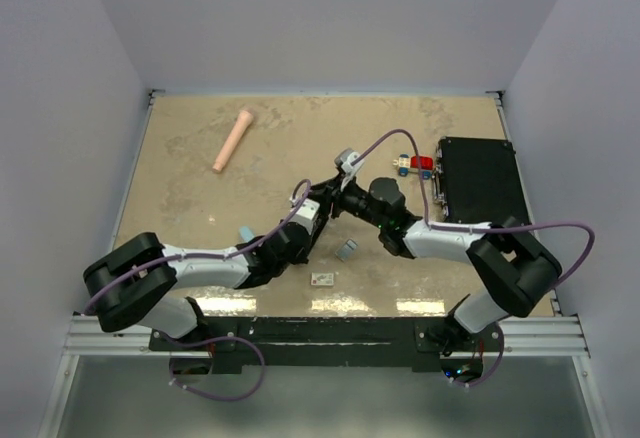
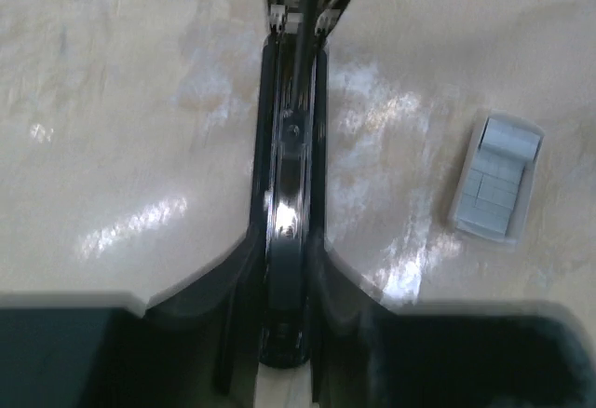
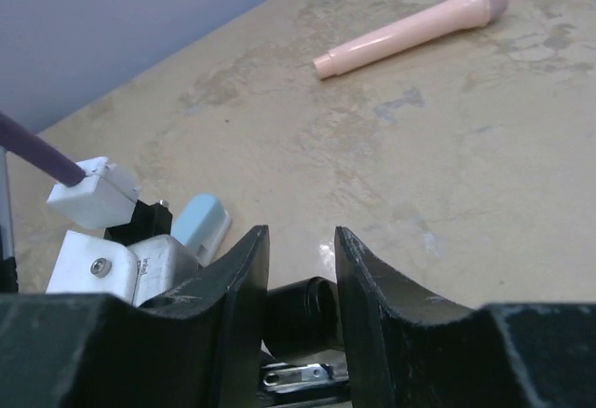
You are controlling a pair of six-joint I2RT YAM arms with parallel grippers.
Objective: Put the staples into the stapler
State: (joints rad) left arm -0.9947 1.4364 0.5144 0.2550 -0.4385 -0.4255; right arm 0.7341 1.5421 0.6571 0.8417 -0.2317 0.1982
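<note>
Arms (image 1: pixel 210 260) inward; fingers (image 3: pixel 233 287) perhaps on stapler (image 2: pixel 291 175)

Nothing legible anywhere. Tiny print on the silver bracket (image 3: pixel 140 264) and marks on the small white staple box (image 1: pixel 321 279) on the tabletop (image 1: pixel 200 178) are too small to read.

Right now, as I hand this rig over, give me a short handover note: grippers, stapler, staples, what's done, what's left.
Left gripper: shut on the black stapler, on the table.
Right gripper: fingers straddle one end of the stapler; grip unclear.
Staples: grey-blue tray lies beside the stapler, strips inside; white box sits nearer the table's near edge.
Done: stapler braced. Whether it is open, I cannot tell.
Left: take a strip from the tray, load it, close the stapler.
</note>
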